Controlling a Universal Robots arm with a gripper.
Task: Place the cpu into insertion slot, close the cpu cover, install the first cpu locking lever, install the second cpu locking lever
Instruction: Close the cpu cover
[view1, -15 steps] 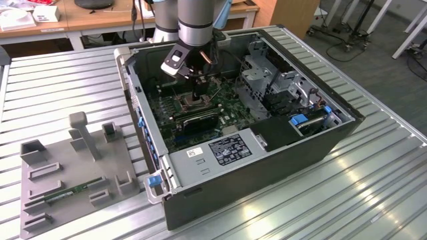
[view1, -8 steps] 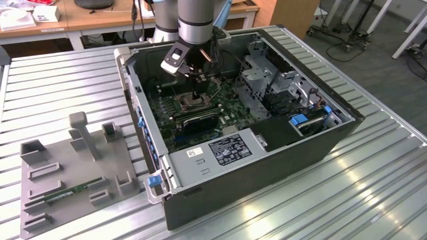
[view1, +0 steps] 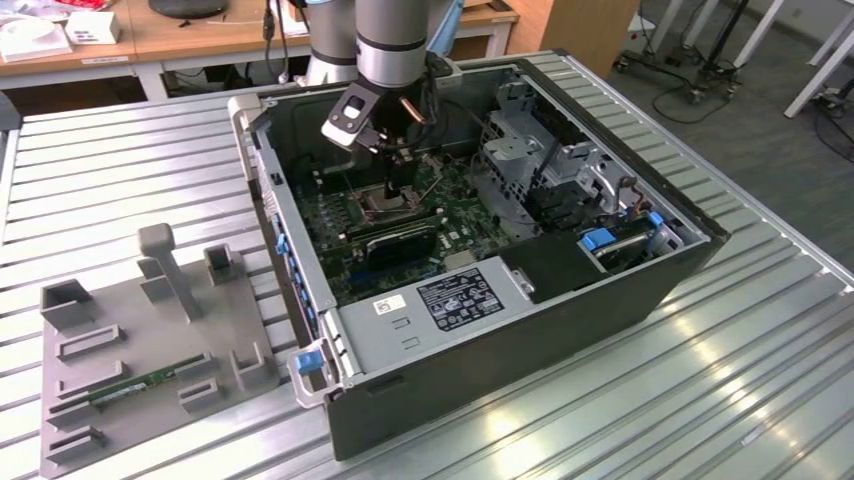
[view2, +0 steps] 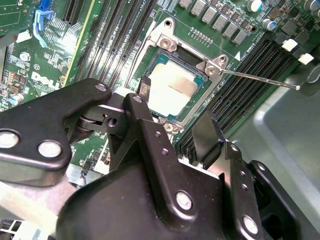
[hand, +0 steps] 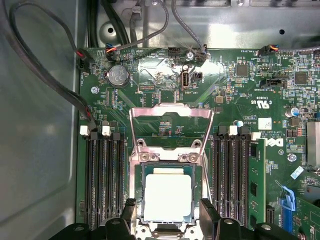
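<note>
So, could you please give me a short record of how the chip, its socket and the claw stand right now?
chip: the chip lies flat in the socket
cover: the cover is open, tilted back off the socket
lever: a thin lever sticks out free, not latched
claw: the claw is open, one finger on either side of the chip with a gap to each
setting: green board inside an open computer case

Overhead light streaks glare across the metal table (view1: 694, 380), lower right of the exterior view; the computer case (view1: 534, 330) is shadowy inside, yet the cpu (hand: 167, 195) glares white.
</note>
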